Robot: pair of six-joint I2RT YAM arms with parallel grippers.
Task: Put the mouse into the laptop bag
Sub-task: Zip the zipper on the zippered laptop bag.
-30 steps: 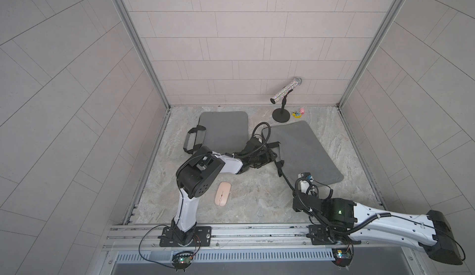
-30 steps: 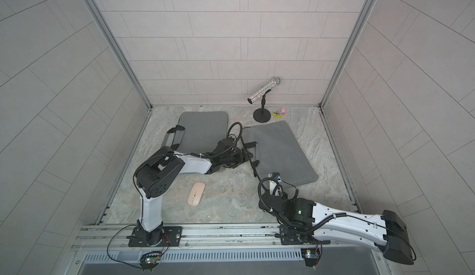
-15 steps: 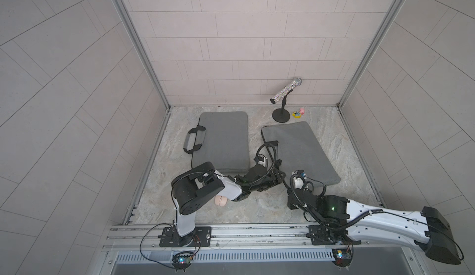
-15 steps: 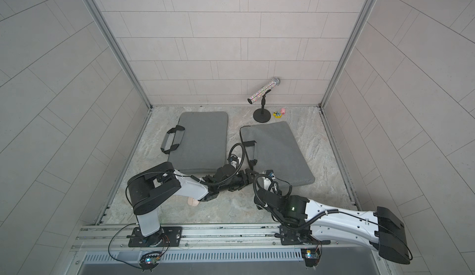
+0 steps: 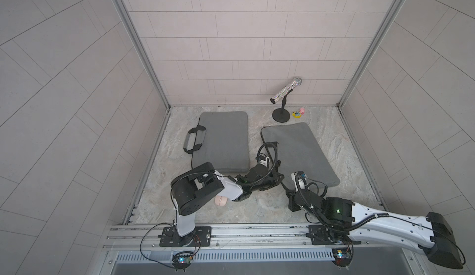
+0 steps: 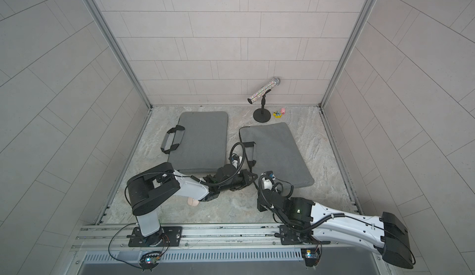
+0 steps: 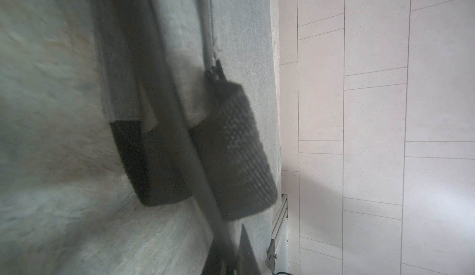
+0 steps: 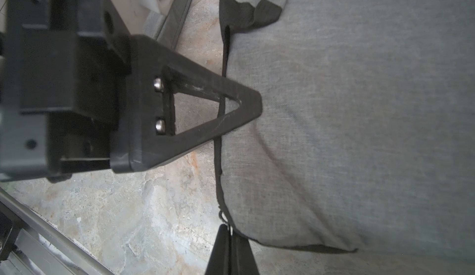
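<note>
A second bag (image 5: 223, 140) lies beside the laptop bag (image 5: 300, 153). The left arm (image 5: 228, 186) half hides the mouse (image 5: 221, 201), well apart from the left gripper (image 8: 254, 104), which is pressed together; the right gripper (image 8: 230, 235) pinches the zipper pull (image 8: 224, 218).

We see three walls (image 5: 231, 42) of pale, long tiles (faintly pinkish) closing in a marbled grey-beige bench (image 5: 257, 209). Aluminium posts (image 5: 137, 42) mark both far corners; a slotted metal rail (image 5: 257, 231) runs along the near edge. Light is soft, even.
</note>
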